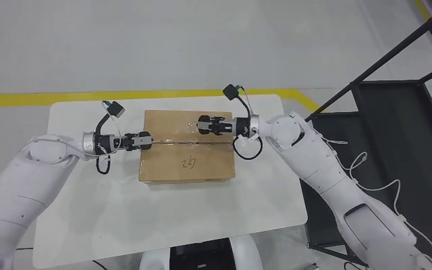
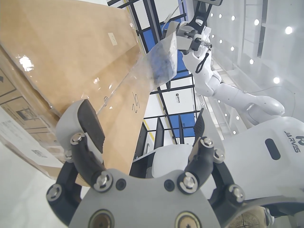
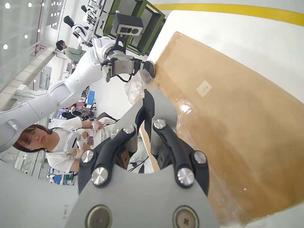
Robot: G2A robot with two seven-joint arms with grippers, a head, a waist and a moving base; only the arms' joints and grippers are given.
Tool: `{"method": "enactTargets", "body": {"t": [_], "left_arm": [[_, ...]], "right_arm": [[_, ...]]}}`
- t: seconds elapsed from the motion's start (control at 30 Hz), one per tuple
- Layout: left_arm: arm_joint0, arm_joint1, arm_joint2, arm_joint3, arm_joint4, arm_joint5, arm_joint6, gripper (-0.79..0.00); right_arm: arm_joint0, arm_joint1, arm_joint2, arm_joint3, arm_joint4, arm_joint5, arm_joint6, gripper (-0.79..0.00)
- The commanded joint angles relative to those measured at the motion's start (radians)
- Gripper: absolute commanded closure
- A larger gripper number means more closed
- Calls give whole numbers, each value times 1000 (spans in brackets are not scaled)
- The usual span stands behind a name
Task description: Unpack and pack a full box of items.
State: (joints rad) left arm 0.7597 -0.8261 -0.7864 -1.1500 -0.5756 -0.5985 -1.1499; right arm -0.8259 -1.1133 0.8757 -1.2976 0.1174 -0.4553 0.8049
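While the cardboard box (image 1: 187,158) sits closed on the white counter (image 1: 88,202), the two arms meet it from opposite ends.

The right end effector (image 1: 201,125) hangs just above the box top, with the lid directly beneath it. Its fingers are pressed together on a strip of clear tape (image 2: 163,58). From that pinch the tape slopes down and away to the centre seam of the box. The held end is lifted off the cardboard and crumpled (image 3: 135,88), while the part farther from the fingers lies flat along the seam. From the left wrist view the right end effector (image 2: 186,41) shows raised over the far part of the lid, with the tape hanging from it.

The left end effector (image 1: 145,140) is at the opposite end of the seam, level with the box's upper edge. Its fingers stand apart (image 2: 144,124) with nothing between them. The end wall and top edge of the box are right in front of its fingertips; whether a finger touches the cardboard cannot be told. The seam runs straight ahead from it toward the right end effector.

A small pale sticker (image 2: 112,39) lies on the lid, beside the seam and between the two end effectors.
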Motion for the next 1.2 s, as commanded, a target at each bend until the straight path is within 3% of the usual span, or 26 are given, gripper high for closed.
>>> {"method": "enactTargets", "body": {"t": [0.0, 0.77, 1.17], "left_arm": [[4, 0, -7, -2, -1, 1, -5, -785], [38, -10, -78, -23, 1, 14, -45, -785], [80, -3, -143, -66, -9, 14, -49, -785]], "right_arm": [[0, -4, -11, 7, -18, 6, -8, 0], [13, -54, -103, 50, -149, 46, -51, 0], [3, -55, -68, 21, -116, 8, -20, 0]]}}
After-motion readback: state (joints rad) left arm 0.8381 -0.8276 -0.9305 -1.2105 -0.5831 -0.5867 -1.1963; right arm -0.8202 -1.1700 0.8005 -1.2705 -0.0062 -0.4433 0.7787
